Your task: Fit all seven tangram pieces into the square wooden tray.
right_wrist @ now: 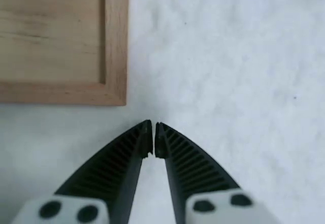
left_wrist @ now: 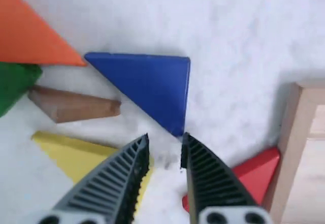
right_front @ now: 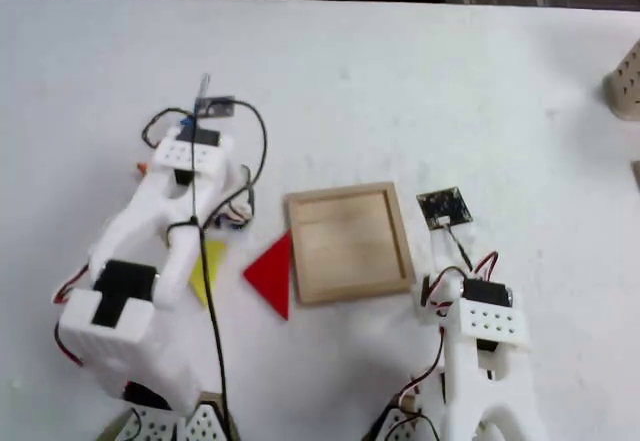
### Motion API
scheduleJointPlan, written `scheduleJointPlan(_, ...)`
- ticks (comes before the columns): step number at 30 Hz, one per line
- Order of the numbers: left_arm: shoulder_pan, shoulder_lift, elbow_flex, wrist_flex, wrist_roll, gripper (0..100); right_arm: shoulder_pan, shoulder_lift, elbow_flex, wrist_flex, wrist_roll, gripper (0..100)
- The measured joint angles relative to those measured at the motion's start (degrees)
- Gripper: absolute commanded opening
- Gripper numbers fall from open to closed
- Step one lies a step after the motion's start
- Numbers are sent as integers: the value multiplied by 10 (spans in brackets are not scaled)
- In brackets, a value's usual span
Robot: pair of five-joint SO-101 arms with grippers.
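The square wooden tray [right_front: 348,243] lies at mid-table with nothing in it. A red triangle [right_front: 272,273] touches its left side and a yellow triangle [right_front: 208,269] pokes out from under the left arm [right_front: 150,251]. My left gripper [left_wrist: 164,148] is open, empty, and hovers just short of a corner of the blue triangle [left_wrist: 152,87]. Around it lie an orange triangle [left_wrist: 25,31], a green piece [left_wrist: 12,84], a brown piece [left_wrist: 71,104], the yellow triangle [left_wrist: 71,153] and the red triangle [left_wrist: 254,176]. My right gripper [right_wrist: 153,137] is shut over bare table beside a tray corner [right_wrist: 114,46].
A small black circuit board [right_front: 444,207] on a cable lies just right of the tray, ahead of the right arm [right_front: 485,331]. A beige perforated block [right_front: 625,86] stands at the table's right edge. White table stretches open behind the tray.
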Motion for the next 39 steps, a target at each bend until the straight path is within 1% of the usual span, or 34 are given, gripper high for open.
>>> scheduleJointPlan(5,-3,-31,0,4,0,105,0,0,0,0,0,18)
scheduleJointPlan(13,-3,-31,0,-1,0,122,0,0,0,0,0,18)
scheduleJointPlan(18,-21,-31,0,-52,29,234,0,0,0,0,0,18)
scheduleJointPlan(23,-28,-31,17,-65,95,359,0,0,0,0,0,18)
scheduleJointPlan(25,-27,-31,35,-76,110,387,0,0,0,0,0,18)
scheduleJointPlan(27,-27,-31,55,-98,116,384,0,0,0,0,0,18)
scheduleJointPlan(30,-28,-31,76,-130,120,339,0,0,0,0,0,18)
scheduleJointPlan(33,-38,-31,80,-142,120,303,0,0,0,0,0,18)
scheduleJointPlan(37,-51,-31,79,-142,124,305,0,0,0,0,0,18)
scheduleJointPlan(39,-57,-31,79,-142,146,333,0,0,0,0,0,18)
